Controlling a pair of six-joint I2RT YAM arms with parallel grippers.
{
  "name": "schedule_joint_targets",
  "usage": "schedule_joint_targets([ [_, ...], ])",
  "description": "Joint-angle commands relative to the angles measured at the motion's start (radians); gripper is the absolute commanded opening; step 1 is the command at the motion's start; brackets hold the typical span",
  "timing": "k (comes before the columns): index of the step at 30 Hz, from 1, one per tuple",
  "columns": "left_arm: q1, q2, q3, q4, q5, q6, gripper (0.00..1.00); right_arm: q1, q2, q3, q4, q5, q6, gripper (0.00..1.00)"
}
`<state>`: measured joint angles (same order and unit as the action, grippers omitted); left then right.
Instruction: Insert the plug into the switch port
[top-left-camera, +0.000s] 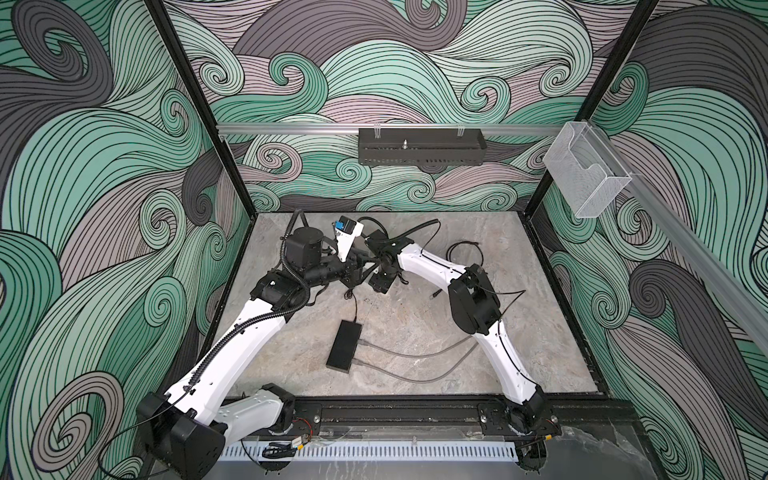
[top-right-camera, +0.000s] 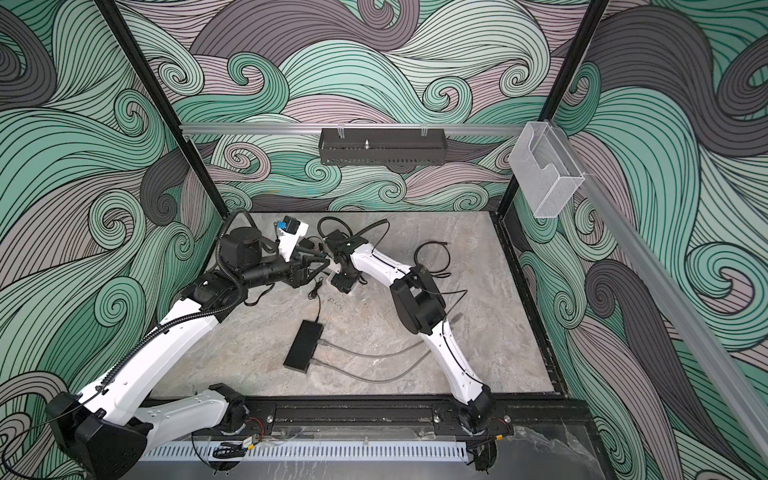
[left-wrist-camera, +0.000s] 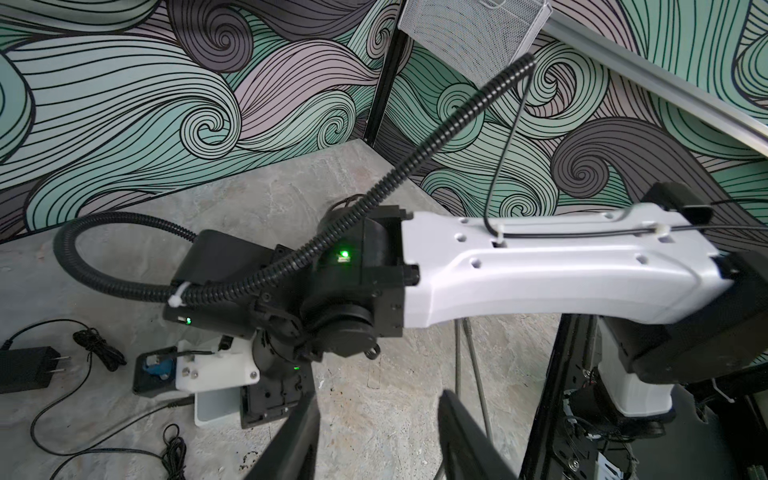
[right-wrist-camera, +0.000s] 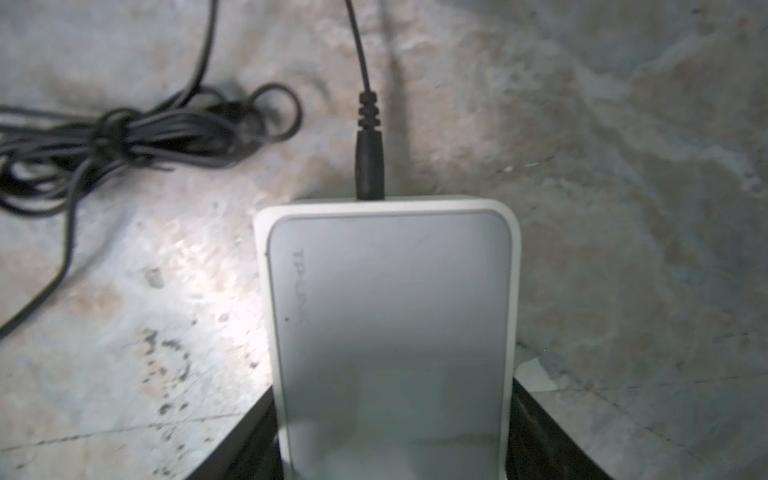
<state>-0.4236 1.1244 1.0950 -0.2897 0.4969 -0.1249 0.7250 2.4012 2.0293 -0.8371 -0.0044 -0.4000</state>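
Nearest the right wrist lens: right gripper (right-wrist-camera: 392, 390), its two black fingers clamped on the long sides of a white rounded-rectangle plastic switch (right-wrist-camera: 390, 299) with a grey top face and faint TP-LINK lettering. The switch sits low at the mottled grey stone tabletop (right-wrist-camera: 623, 187); cannot tell whether it rests on it.

Black barrel plug (right-wrist-camera: 369, 166) with ribbed strain relief stands square to the switch's far edge and touches it. Its tip is out of sight behind that edge, so seating depth cannot be told. Thin black lead (right-wrist-camera: 353, 37) runs from the plug away across the table. Tied bundle of thin black cable (right-wrist-camera: 124, 137) lies beside the plug, apart from the switch.

Left gripper (left-wrist-camera: 379, 399): fingers apart, bare tabletop between them, nothing held. It hangs above the table facing the right arm's white forearm link (left-wrist-camera: 540, 270). In that view the switch shows under the right wrist, with the plug at its end. Black power adapter (left-wrist-camera: 25, 370) with two metal prongs lies on the table beyond, apart from the switch.

Both top views: the two grippers meet near the far middle of the table, the left one reaching in from the left, the right one pointing down. Flat black rectangular box (top-left-camera: 344, 349) (top-right-camera: 303, 345) lies nearer the arm bases, between the arms and well apart from the switch. Two grey cables (top-left-camera: 415, 356) enter its right long side. Loose loop of black cable (top-left-camera: 465, 244) lies on the table beyond the right forearm.
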Motion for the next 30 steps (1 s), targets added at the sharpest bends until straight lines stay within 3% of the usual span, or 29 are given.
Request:
schedule_joint_targets([
  [1, 0.02, -0.026, -0.016, 0.037, 0.008, -0.016, 0.49, -0.01, -0.041, -0.094, -0.004, -0.009, -0.019, 0.66],
  [5, 0.031, -0.02, -0.028, 0.063, 0.031, -0.019, 0.49, -0.012, -0.083, -0.177, 0.034, -0.002, -0.008, 0.68],
  [8, 0.041, -0.011, -0.027, 0.069, 0.054, -0.017, 0.49, -0.013, -0.133, -0.252, 0.099, -0.015, 0.012, 0.76],
  [12, 0.047, -0.002, -0.027, 0.072, 0.068, -0.012, 0.5, -0.032, -0.256, -0.371, 0.217, -0.065, 0.057, 0.84],
  [21, 0.05, 0.018, -0.026, 0.087, 0.102, -0.031, 0.52, -0.146, -0.608, -0.668, 0.351, -0.153, 0.162, 0.89],
  [24, 0.056, 0.018, -0.028, 0.09, 0.103, -0.038, 0.52, -0.148, -0.593, -0.682, 0.382, -0.129, 0.226, 0.91],
  [27, 0.056, 0.031, -0.032, 0.095, 0.087, -0.065, 0.51, -0.149, -0.5, -0.573, 0.3, -0.182, 0.233, 0.81],
  [30, 0.058, 0.056, -0.029, 0.089, 0.041, -0.119, 0.51, -0.133, -0.458, -0.542, 0.329, -0.218, 0.198, 0.86],
])
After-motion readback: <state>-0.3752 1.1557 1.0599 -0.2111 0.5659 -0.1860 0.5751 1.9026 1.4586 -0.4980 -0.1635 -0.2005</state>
